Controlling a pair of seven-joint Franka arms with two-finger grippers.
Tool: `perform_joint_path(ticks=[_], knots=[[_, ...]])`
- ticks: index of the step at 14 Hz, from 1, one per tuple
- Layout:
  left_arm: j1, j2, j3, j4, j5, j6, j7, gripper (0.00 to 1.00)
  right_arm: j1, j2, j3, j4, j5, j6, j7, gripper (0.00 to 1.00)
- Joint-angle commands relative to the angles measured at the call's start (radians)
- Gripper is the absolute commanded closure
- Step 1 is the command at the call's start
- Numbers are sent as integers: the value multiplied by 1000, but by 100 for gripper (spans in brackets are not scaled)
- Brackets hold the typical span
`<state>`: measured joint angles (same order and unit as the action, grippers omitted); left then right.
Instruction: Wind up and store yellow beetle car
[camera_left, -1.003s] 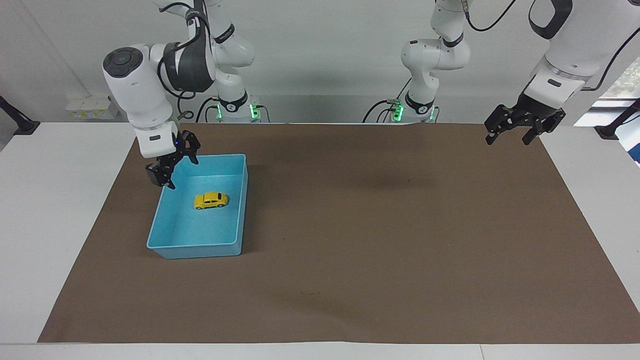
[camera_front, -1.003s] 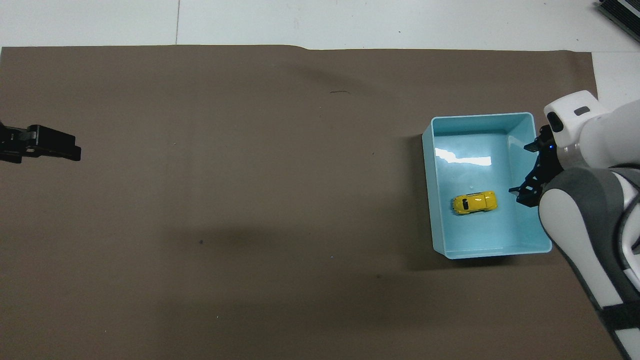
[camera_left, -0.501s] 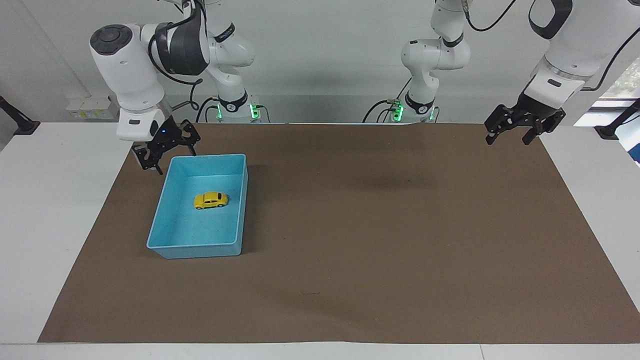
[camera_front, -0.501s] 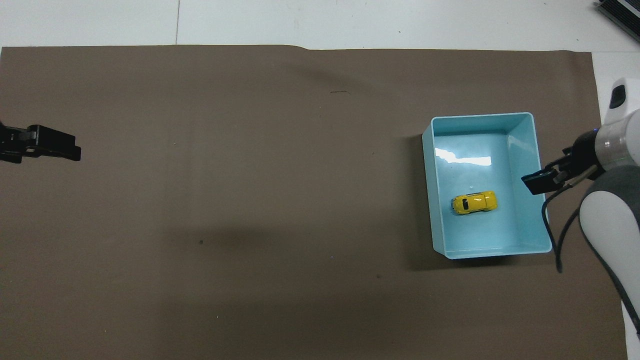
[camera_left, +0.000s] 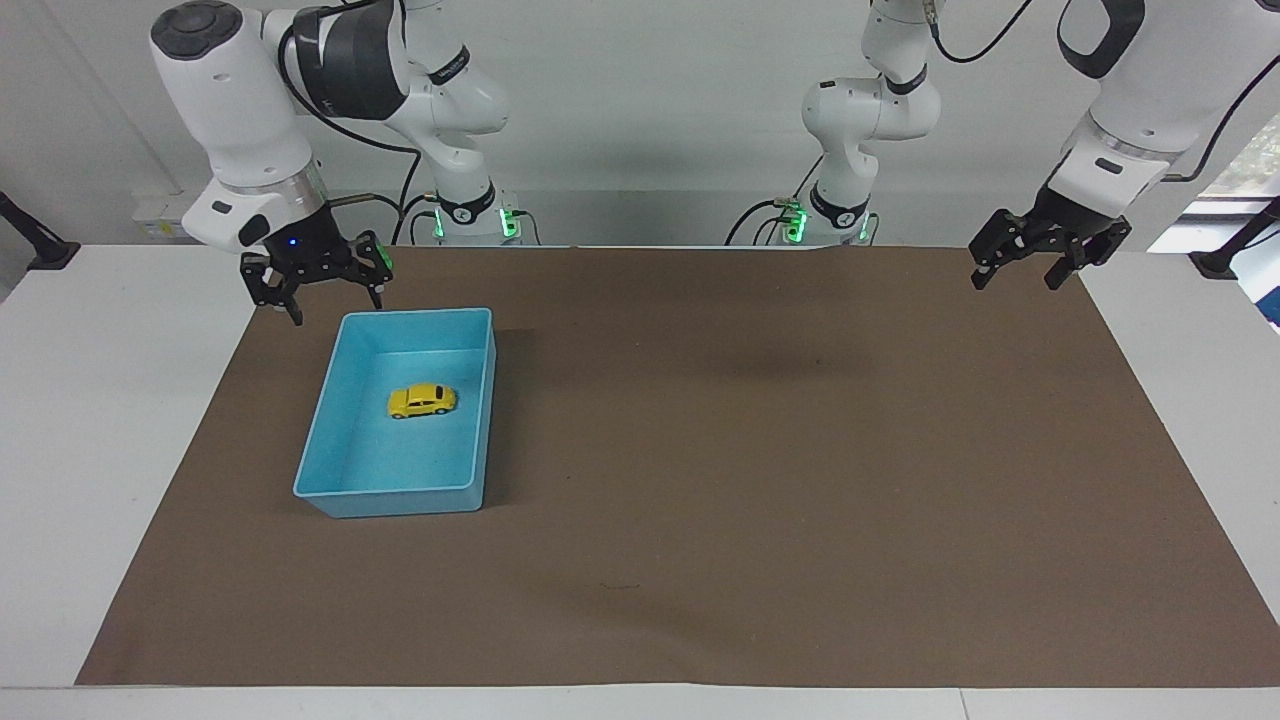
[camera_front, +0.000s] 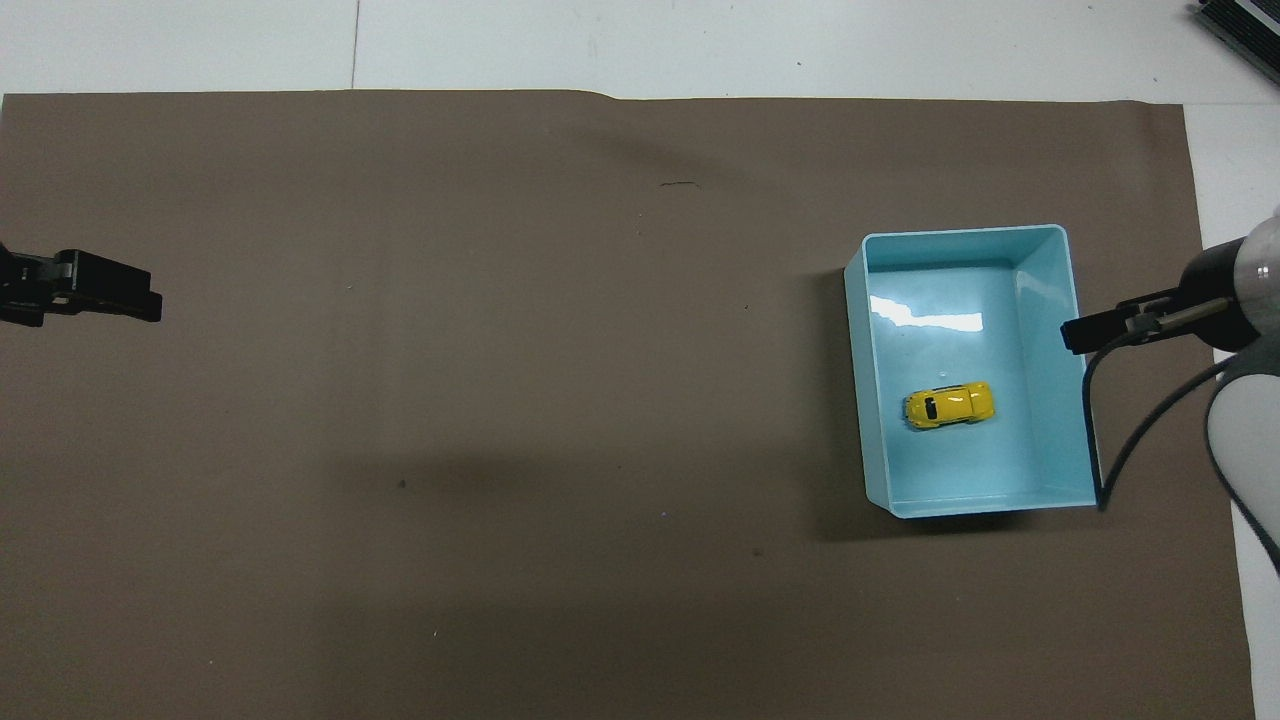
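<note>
On the floor of the blue bin (camera_left: 350, 490) the yellow beetle car (camera_left: 422, 401) is already stored, both the right claw (camera_left: 318, 290) and left claw (camera_left: 1020, 265) being held apart and empty, so only withdrawal is judged needed.

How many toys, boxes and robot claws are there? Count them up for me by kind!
Yellow toy cars: 1, the yellow beetle car sitting inside the bin.
Blue bins: 1, the blue bin on the brown mat.
Robot claws: 2, the right claw up beside the bin and the left claw waiting over the mat's edge, both open and empty.
Brown mats: 1.
Total: 5.
</note>
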<state>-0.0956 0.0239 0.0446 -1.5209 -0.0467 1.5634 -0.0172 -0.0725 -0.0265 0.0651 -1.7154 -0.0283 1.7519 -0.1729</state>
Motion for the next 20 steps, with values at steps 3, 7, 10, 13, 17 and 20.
perform_joint_path(ticks=[3, 7, 10, 13, 17, 20], knots=[[16, -15, -11, -15, 2, -8, -6, 0, -10, 28, 10, 73, -6, -38, 95, 0], [16, -15, -11, -15, 2, -8, -6, 0, -7, 30, 12, 95, 1, -55, 252, 0], [16, -15, -11, -15, 2, -8, -6, 0, -13, 36, 15, 100, 25, -45, 322, 0], [16, -15, -11, -15, 2, -8, -6, 0, -16, 36, 10, 100, 64, -54, 323, 0], [16, -15, -11, -15, 2, -8, -6, 0, -13, 33, 10, 100, 80, -48, 322, 0], [16, -15, -11, -15, 2, -8, -6, 0, -13, 27, 9, 100, 80, -64, 319, 0]])
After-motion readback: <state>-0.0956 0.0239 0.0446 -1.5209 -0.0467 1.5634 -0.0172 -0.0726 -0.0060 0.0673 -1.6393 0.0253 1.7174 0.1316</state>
